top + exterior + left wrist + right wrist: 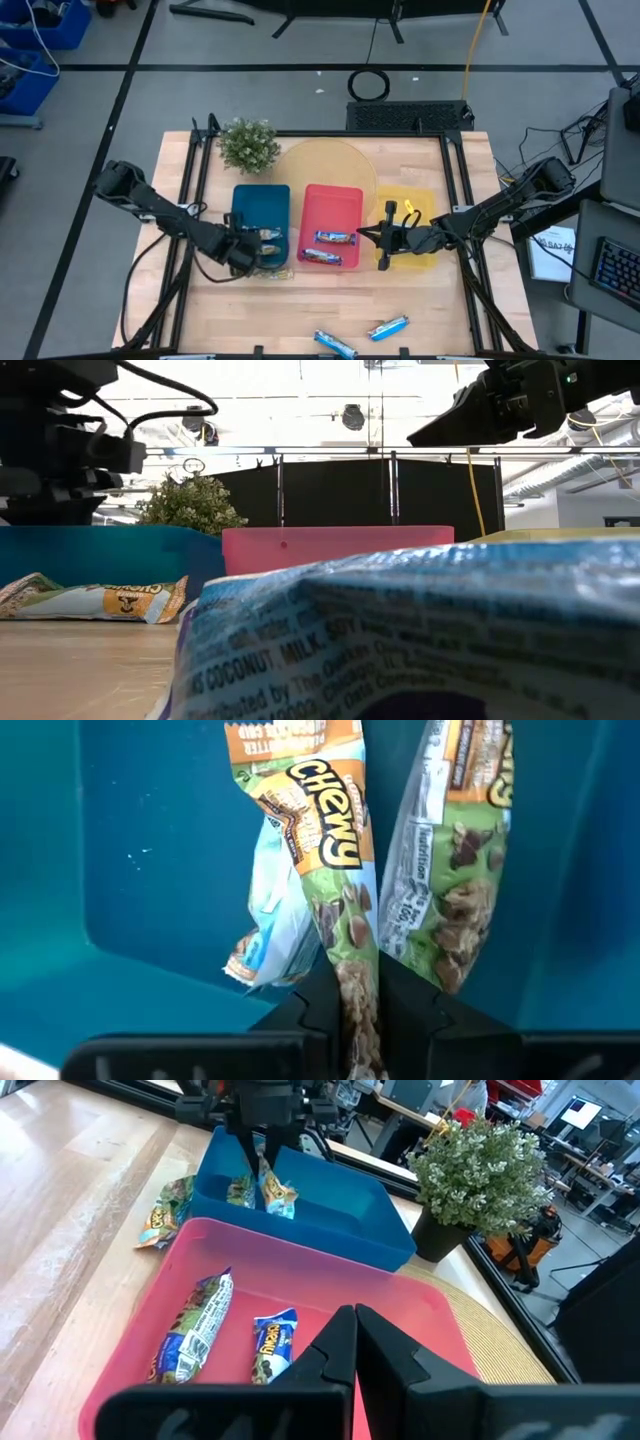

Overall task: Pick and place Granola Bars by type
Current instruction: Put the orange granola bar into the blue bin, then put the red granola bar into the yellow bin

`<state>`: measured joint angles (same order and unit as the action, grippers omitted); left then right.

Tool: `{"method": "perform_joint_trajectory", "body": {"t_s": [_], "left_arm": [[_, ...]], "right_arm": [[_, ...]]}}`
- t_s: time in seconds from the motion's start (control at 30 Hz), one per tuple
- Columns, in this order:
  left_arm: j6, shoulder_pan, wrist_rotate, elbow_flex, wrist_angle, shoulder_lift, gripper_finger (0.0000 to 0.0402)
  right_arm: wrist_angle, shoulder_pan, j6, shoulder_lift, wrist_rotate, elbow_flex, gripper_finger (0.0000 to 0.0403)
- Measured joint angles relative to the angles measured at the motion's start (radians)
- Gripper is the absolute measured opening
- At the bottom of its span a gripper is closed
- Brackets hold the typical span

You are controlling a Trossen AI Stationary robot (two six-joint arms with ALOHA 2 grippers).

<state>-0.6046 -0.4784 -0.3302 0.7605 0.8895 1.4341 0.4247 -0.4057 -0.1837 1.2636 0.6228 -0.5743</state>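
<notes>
**Left tool over the blue tray, tan bar in the pinch**

Your left tool (362, 1010) hangs inside the blue tray (262, 205), fingers pinched on the end of a tan-and-green granola bar (335, 860). A second bar of the same kind (455, 860) sits just beside it in the tray. The bar dangles roughly upright, so bring it low toward the tray floor before you let go, or it may tip against the wall. Part the fingers fully and lift straight up so the wrapper does not drag out with you. One more tan bar (95, 600) lies on the counter (420, 300) just outside the tray's near wall; judge that a likely next pick.

Left arm reaches in from the counter's left edge, wrist pitched down into the tray. Right tool (355, 1342) hovers with fingers pressed together, empty, over the edge of the red tray (335, 205), which holds two blue-accent bars (336, 237). Two further bars (388, 327) lie on the counter's near edge.
</notes>
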Motion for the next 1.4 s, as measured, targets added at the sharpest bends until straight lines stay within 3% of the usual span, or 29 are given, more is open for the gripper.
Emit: {"method": "perform_joint_trajectory", "body": {"t_s": [0.2,0.43,0.57,0.7,0.93,1.13,1.23,1.4], "left_arm": [[0.010,0.007,0.044,0.000,-0.078,-0.002,0.0072],[0.095,0.041,0.050,0.025,-0.108,-0.003,0.0157],[0.177,0.063,0.075,0.067,-0.063,-0.003,0.0198],[0.253,0.033,0.039,0.113,0.011,-0.063,0.0205],[0.239,-0.073,-0.193,0.086,-0.063,-0.361,0.0157],[0.407,-0.216,-0.435,-0.219,-0.527,-0.625,0.0056],[0.473,-0.159,-0.449,-0.343,-0.753,-0.684,0.0011],[0.554,-0.096,-0.379,-0.480,-0.882,-0.695,0.0006]], "right_arm": [[0.008,0.000,0.000,0.000,0.000,0.000,0.0000],[0.008,0.000,0.000,0.000,0.000,0.000,0.0000],[0.009,0.000,0.000,0.000,0.000,0.000,0.0000],[0.008,0.000,0.001,0.000,0.000,0.000,0.0000],[-0.024,0.000,0.016,0.000,0.000,0.000,0.0000],[-0.040,0.000,0.016,0.000,-0.001,0.000,0.0000],[-0.034,0.000,0.016,0.000,0.000,0.000,0.0000],[0.000,0.000,-0.004,0.000,0.000,0.000,0.0000]]}}
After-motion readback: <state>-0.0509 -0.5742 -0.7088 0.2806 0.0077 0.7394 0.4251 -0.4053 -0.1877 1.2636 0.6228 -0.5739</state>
